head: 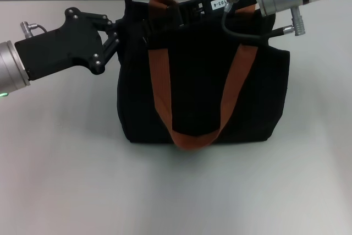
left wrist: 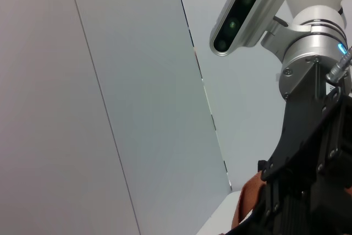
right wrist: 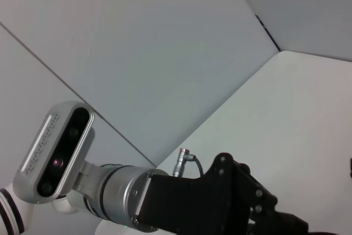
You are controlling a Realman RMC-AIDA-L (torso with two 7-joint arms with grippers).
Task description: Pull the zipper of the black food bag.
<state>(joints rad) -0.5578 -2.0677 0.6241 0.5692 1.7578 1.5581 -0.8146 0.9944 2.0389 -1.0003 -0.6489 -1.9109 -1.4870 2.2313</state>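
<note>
On the pale worktop (head: 66, 180) both arms reach the black food bag's (head: 203, 97) top edge, the left claw (head: 125, 26) apparently pinching fabric, right claw's state untellable, so the zipper pull comes next.

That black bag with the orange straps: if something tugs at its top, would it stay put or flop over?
The black food bag is probably soft-sided: its orange strap droops limply down the front. It stands boxy and upright, so it likely holds shape somewhat. The left pincer at its top corner may be steadying it.
</note>
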